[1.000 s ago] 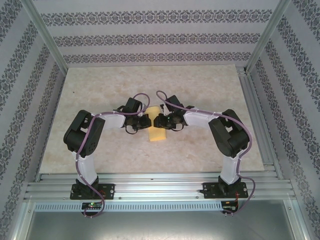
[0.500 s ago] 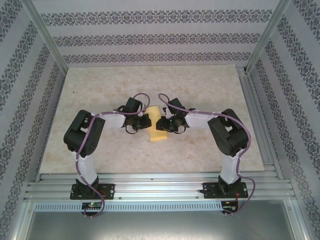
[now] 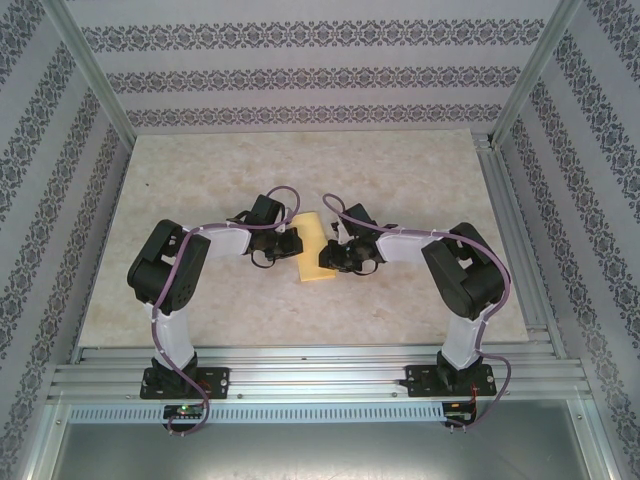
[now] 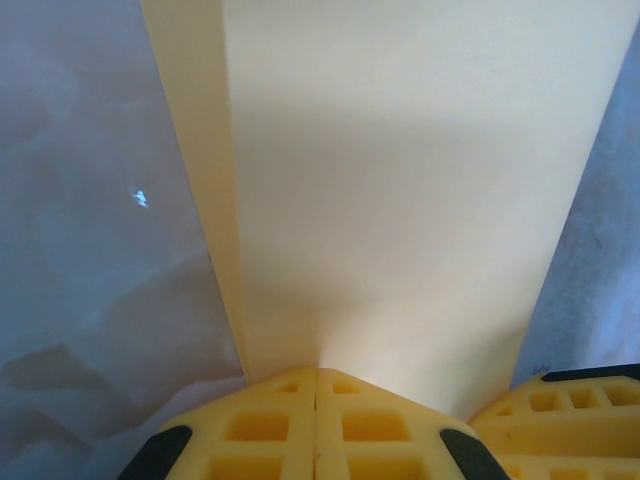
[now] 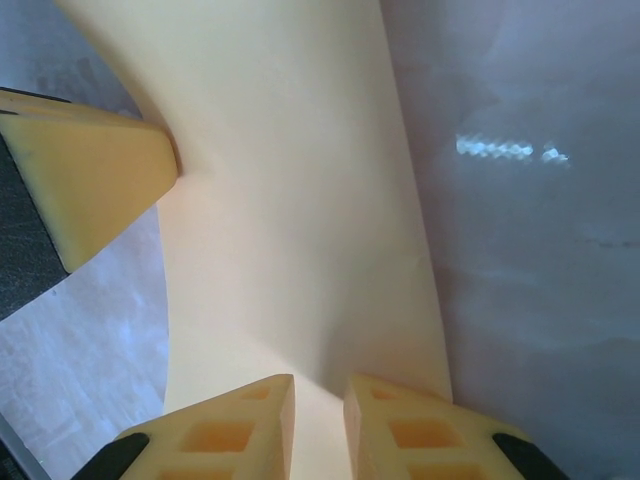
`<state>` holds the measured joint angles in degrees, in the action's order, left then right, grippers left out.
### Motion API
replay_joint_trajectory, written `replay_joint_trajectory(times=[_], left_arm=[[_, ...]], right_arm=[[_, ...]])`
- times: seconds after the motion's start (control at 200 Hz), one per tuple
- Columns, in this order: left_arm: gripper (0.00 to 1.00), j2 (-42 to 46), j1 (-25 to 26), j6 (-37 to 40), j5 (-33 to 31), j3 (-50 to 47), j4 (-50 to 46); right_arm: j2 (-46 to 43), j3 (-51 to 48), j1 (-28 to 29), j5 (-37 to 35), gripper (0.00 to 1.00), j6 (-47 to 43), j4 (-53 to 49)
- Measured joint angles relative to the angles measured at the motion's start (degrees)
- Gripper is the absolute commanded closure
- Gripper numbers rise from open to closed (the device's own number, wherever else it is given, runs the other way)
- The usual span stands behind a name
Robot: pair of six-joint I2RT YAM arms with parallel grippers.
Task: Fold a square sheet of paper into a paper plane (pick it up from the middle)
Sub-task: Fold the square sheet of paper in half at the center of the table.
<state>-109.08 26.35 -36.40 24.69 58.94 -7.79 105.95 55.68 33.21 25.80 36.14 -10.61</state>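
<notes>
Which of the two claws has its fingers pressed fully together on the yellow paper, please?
The left claw: its fingers meet on the paper. The right claw shows a clear gap between its fingers, with paper running into it.

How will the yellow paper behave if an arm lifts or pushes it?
Likely floppy: the sheet curves along its edges. Probably thin and light: the left gripper is shut on it with no visible gap. A push would likely buckle it or slide it on the smooth table.
</notes>
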Motion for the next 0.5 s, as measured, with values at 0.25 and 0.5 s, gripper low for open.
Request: replay_joint_trajectory(times=[0.25, 0.5], left_arm=[[0.92, 0.0, 0.0, 0.0, 0.0, 0.0, 0.0], [0.92, 0.0, 0.0, 0.0, 0.0, 0.0, 0.0]], right_arm=[[-3.9, -3.8, 0.0, 0.0, 0.82, 0.1, -0.7], [-3.8, -5.2, 0.0, 0.0, 0.84, 0.4, -0.1]])
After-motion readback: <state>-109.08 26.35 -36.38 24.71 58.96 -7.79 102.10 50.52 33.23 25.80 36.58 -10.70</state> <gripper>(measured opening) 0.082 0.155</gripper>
